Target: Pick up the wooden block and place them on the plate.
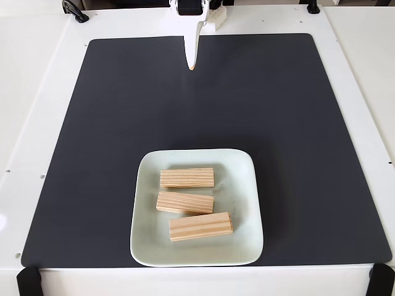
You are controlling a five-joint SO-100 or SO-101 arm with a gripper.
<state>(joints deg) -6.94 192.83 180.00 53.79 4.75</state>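
Three wooden blocks lie side by side on the plate (244, 185) in the fixed view: one at the back (187, 177), one in the middle (184, 202), one at the front (200, 226). All are light tan with lengthwise stripes. The plate is pale mint-white, square with rounded corners, and sits at the near middle of the black mat. My gripper (192, 65) is at the far edge of the mat, well away from the plate. Its white fingers point down toward the mat, seem pressed together, and hold nothing.
A black mat (111, 123) covers most of the white table (37, 92). Black clamps (28, 280) sit at the near corners, and a cable (74, 11) lies at the far left.
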